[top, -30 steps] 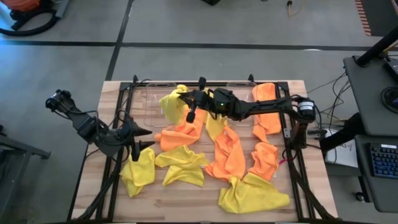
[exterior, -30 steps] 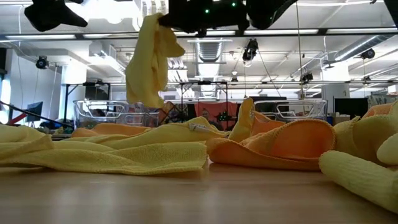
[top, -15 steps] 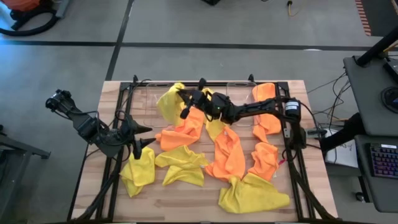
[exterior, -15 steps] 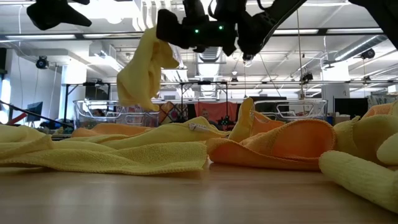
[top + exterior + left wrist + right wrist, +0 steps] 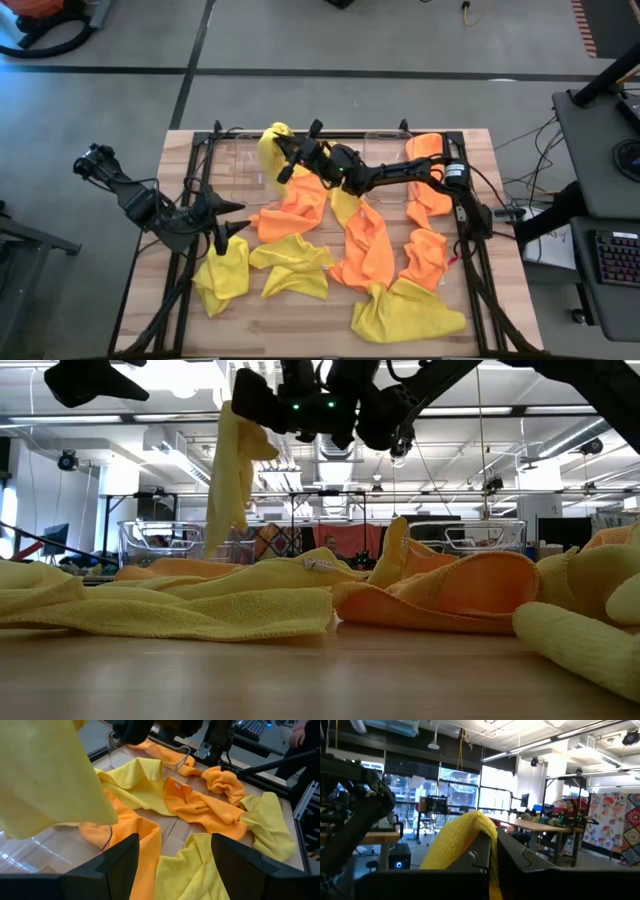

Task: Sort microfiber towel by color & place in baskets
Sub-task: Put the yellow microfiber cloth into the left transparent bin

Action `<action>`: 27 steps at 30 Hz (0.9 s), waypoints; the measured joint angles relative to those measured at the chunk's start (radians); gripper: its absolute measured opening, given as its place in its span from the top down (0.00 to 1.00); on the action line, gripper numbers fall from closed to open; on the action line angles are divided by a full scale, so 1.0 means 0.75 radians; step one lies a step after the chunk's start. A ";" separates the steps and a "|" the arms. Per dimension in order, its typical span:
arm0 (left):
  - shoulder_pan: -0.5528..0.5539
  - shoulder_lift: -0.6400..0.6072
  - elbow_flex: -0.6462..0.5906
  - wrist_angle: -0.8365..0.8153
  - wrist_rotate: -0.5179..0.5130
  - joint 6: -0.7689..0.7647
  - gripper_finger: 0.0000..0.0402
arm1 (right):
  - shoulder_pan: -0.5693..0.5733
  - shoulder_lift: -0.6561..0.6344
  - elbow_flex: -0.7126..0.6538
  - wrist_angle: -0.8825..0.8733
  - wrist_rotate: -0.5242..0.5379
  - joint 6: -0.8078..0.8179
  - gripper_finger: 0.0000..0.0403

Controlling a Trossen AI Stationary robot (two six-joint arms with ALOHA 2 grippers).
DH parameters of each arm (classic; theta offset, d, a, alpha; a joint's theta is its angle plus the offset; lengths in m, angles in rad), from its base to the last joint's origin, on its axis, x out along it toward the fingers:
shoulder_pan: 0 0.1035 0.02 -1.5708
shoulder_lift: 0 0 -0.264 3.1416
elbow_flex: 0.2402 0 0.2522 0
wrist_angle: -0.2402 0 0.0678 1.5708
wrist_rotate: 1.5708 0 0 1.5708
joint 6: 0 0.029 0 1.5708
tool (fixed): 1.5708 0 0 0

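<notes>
One yellow towel held above the left basket

Two arms work over the desk (image 5: pixel 300 335). At the left edge, the left tool (image 5: pixel 232 222) hovers with its fingers spread wide and empty, near a yellow towel (image 5: pixel 222 283). Farther right, the right tool (image 5: pixel 281 152) is clamped on a hanging yellow cloth (image 5: pixel 268 150) over the left clear basket (image 5: pixel 232 160). Orange towels (image 5: pixel 365 245) lie mid-desk; the right basket (image 5: pixel 390 140) holds another.

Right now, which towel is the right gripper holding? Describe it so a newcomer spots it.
Start at the table's far edge, where the left clear basket sits. Above that basket, the right gripper is shut on a yellow towel. It is the only towel hanging in the air; all the others lie on the table.
</notes>
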 joint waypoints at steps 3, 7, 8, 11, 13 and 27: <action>0.000 -0.001 0.000 0.000 -0.005 0.001 0.42 | -0.001 0.038 0.035 -0.009 -0.001 0.024 0.98; 0.000 -0.005 0.000 0.007 -0.007 0.023 0.42 | -0.007 0.086 0.075 -0.010 -0.011 0.076 0.98; 0.000 -0.007 0.000 0.009 -0.007 0.028 0.42 | -0.008 0.099 0.084 -0.008 -0.012 0.093 0.98; 0.000 -0.020 0.000 0.009 -0.010 0.037 0.42 | -0.011 0.134 0.112 -0.008 -0.043 0.152 0.98; 0.000 -0.030 0.000 0.009 -0.014 0.045 0.42 | -0.011 0.150 0.127 -0.017 -0.044 0.179 0.98; 0.000 -0.107 0.000 0.025 -0.066 0.116 0.42 | -0.048 0.183 0.354 -0.187 -0.048 0.140 0.98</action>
